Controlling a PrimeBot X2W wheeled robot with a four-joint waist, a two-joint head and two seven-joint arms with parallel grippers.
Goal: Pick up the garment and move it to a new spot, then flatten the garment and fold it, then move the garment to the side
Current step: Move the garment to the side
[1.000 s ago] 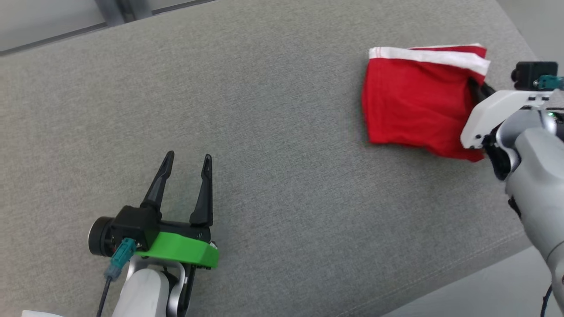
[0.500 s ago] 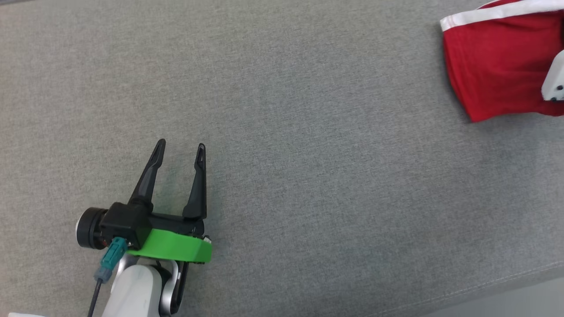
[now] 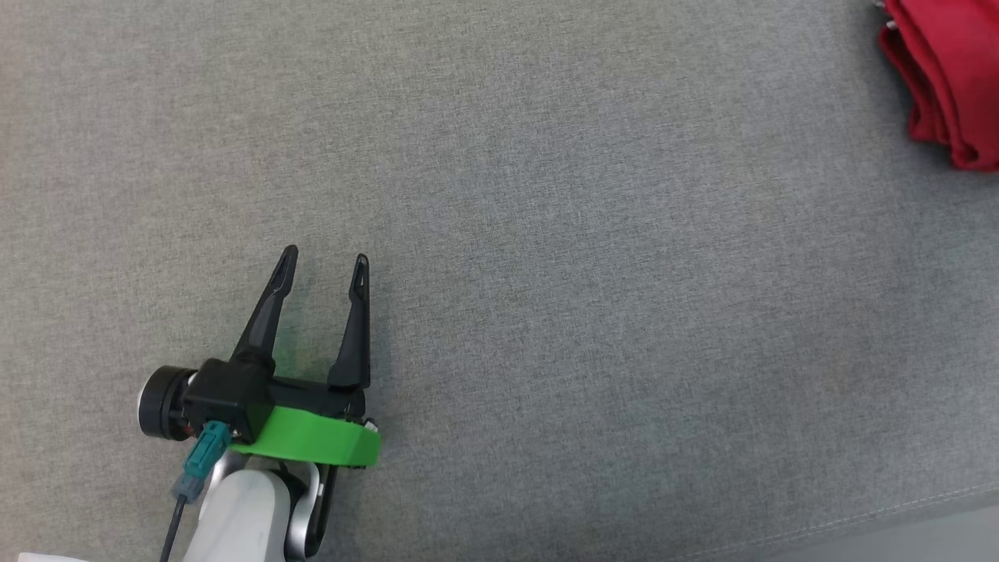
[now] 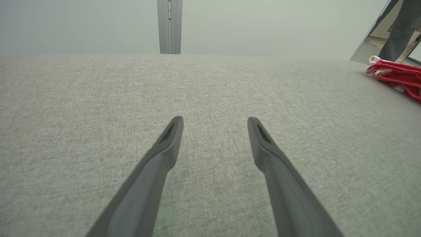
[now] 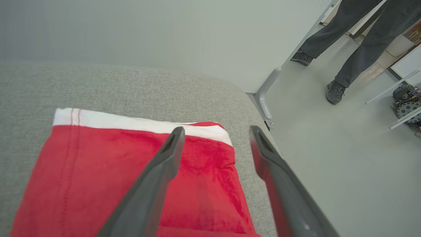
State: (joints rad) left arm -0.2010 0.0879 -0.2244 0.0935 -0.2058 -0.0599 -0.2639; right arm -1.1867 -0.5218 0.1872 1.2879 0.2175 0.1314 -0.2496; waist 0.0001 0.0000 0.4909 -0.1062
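The folded red garment [image 3: 948, 86] lies at 2 o'clock in the head view, near the right edge of the grey cushion [image 3: 585, 273]. The right gripper [image 5: 216, 130] sits over it, 2 fingers spread wide, holding nothing; the left gripper [image 3: 325, 256] is likewise wide and empty. Moving it aside looks done; next, lift clear without snagging cloth.

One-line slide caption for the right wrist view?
Right gripper, jaws open, over the folded red garment near the grey surface corner.
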